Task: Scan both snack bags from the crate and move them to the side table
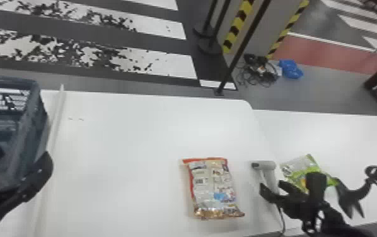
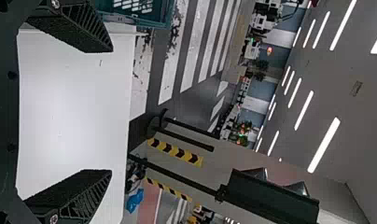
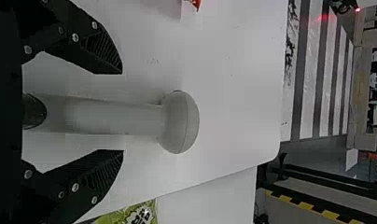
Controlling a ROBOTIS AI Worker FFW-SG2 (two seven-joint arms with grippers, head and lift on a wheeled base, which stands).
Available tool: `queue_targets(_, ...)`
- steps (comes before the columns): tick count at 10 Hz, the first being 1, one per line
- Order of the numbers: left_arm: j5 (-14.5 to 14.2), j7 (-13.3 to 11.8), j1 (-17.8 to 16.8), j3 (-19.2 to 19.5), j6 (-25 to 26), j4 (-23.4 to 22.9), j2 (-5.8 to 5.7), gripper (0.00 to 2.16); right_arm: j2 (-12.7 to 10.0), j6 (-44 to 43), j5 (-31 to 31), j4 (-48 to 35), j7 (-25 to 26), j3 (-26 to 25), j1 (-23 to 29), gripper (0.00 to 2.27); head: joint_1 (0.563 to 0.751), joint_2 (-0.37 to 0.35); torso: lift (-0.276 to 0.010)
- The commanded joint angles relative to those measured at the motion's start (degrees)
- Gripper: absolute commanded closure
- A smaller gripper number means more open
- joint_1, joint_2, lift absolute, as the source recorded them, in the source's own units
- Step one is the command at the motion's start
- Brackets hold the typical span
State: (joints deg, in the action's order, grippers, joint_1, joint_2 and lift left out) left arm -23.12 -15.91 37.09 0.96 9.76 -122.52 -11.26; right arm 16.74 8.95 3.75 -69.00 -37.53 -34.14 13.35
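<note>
Nearest, the right gripper [image 1: 271, 186] has its jaws wide, 1 on each side of the scanner [image 1: 268, 165]'s handle; in its wrist view there are gaps along both sides, and the scanner's head is just past the fingertips. The left gripper [image 1: 24, 153] also has its 2 jaws spread wide, with open space between them, and the crate [image 1: 35, 123] is near them, partly behind them in the head view. Between the 2 grippers, well apart from the left jaws and nearer the right ones, the orange-and-silver snack bag [image 1: 213, 187] lies flat on the white table [image 1: 128, 151]. On the other side of the right jaws, the green snack bag [image 1: 296, 170] lies on the side table [image 1: 317, 135], partly hidden by the right arm. Farthest past the jaws, a blue bundle [image 1: 291, 69] and tangled cables [image 1: 255, 71] rest on the floor
</note>
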Motion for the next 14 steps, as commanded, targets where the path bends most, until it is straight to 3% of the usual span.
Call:
queue_targets(1,0.00,0.00,0.00,0.00,0.04,0.09,0.01,0.07,-1.62,5.25,-3.92,-8.08,-0.09,-1.11,3.79,0.10,0.695,-0.350,-0.029)
queue_targets(3,0.00,0.00,-0.44,-0.17,0.04,0.35,0.10,0.07,-3.73,11.93,-7.26,-17.57,-2.64,-3.13,6.96,0.10,0.695,-0.350,-0.029)
queue_targets(6,0.09,0.00,-0.35,-0.35,0.04,0.62,0.19,0.07,-3.91,30.56,-9.02,-28.82,-9.76,-4.18,7.22,0.10,0.695,-0.350,-0.029)
queue_targets(8,0.26,0.00,-0.26,-0.26,0.04,0.26,0.01,0.07,-0.92,44.45,-7.79,-29.35,-16.88,-2.51,2.30,0.08,0.695,-0.350,-0.029)
queue_targets(9,0.26,0.00,-0.09,-0.08,0.04,0.18,0.01,0.07,1.63,51.48,-7.18,-28.91,-18.55,0.39,0.72,0.08,0.695,-0.350,-0.029)
queue_targets(10,0.26,0.00,0.00,-0.08,0.04,0.18,0.01,0.07,2.68,55.00,-4.63,-28.21,-20.04,2.85,-1.13,0.08,0.695,-0.350,-0.029)
queue_targets(14,0.26,0.00,0.09,0.18,0.04,0.18,-0.25,0.07,4.09,57.46,1.35,-21.97,-23.20,11.11,-5.44,0.08,0.695,-0.350,-0.029)
